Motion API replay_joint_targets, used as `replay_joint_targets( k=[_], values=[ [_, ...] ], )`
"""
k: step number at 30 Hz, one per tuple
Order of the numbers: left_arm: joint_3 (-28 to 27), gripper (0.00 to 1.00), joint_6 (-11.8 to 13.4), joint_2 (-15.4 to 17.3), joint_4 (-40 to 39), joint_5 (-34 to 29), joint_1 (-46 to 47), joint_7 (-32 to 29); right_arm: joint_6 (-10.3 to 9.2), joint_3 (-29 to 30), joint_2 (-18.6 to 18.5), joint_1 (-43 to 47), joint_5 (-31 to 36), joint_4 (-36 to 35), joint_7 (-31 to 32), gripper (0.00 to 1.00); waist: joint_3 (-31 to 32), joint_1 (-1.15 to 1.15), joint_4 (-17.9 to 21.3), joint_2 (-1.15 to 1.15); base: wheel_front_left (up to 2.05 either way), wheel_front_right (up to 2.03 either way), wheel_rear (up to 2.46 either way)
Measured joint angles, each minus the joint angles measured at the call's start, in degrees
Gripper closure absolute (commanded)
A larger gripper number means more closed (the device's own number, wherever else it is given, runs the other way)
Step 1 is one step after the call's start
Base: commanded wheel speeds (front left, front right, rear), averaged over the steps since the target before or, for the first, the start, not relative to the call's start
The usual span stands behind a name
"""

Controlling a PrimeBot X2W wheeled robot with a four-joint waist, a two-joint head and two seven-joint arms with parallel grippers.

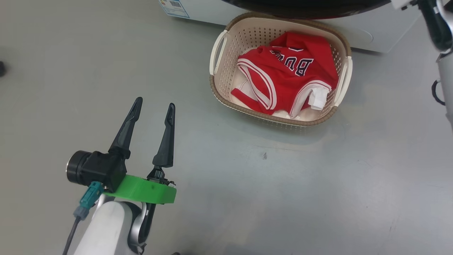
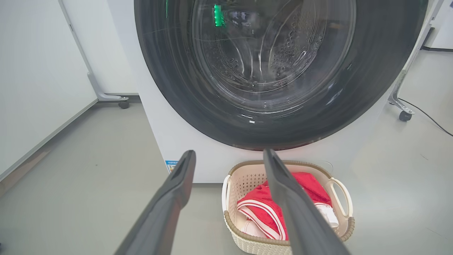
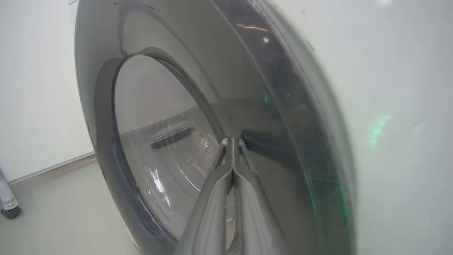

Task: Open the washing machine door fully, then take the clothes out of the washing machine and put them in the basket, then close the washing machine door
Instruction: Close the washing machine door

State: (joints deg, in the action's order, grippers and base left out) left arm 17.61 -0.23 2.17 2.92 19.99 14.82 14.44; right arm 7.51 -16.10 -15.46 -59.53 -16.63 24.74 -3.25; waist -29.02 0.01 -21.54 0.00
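- The left gripper's two dark fingers are spread wide with nothing between them. It hangs over the bare grey floor, well apart from the basket.
- In the left wrist view the same gripper points at the lower front of the washing machine. The basket shows between and behind its fingers.
- The right gripper's fingers are pressed together, tip to tip, and hold nothing. The tips sit at the glossy black ring of the washing machine door, beside their own reflection. Whether they touch the surface I cannot tell.
- The right arm shows at the far right edge of the head view, up beside the machine.
- The washing machine door lies against the white front. The steel drum is visible through its glass window.
- The basket stands on the floor just in front of the machine, below the door's lower edge.
- The clothes lie crumpled inside the basket: a red jersey with white-and-dark trim and dark lettering facing up. In the left wrist view the clothes are partly behind the gripper's finger.
- A small blue sticker sits low on the machine's front.
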Motion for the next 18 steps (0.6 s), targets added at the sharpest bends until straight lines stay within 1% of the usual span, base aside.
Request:
replay_joint_targets(
  k=[3, 6, 14, 18],
  values=[
    [0.2, 0.0, -0.1, -0.1, 0.0, 0.0, 0.3, 0.0, 0.0, 0.3, -1.3, -3.0, 0.0, 1.8, 0.2, 1.0, -0.6, 0.0, -0.7, 0.0, 0.0, 0.0, 0.0],
    [0.2, 0.0, -0.1, -0.2, 0.0, 0.0, 0.5, 0.0, 0.0, 0.1, -1.8, -4.8, 0.1, 3.1, 0.4, 1.0, -1.1, 0.0, -1.1, 0.0, 0.0, 0.0, 0.0],
    [0.1, 0.0, -0.1, -0.3, 0.0, 0.0, 0.8, 0.0, 0.1, -0.4, -1.8, -7.0, 0.2, 6.3, -0.2, 1.0, -1.4, 0.0, -1.5, 0.0, 0.0, 0.0, 0.0],
    [-0.5, 0.0, -0.1, -0.4, 0.1, 0.1, 1.0, 0.0, -0.01, -2.7, -1.4, -7.1, -0.1, 7.3, -1.9, 1.0, -1.1, 0.0, -1.4, 0.0, 0.0, 0.0, 0.0]
  ],
)
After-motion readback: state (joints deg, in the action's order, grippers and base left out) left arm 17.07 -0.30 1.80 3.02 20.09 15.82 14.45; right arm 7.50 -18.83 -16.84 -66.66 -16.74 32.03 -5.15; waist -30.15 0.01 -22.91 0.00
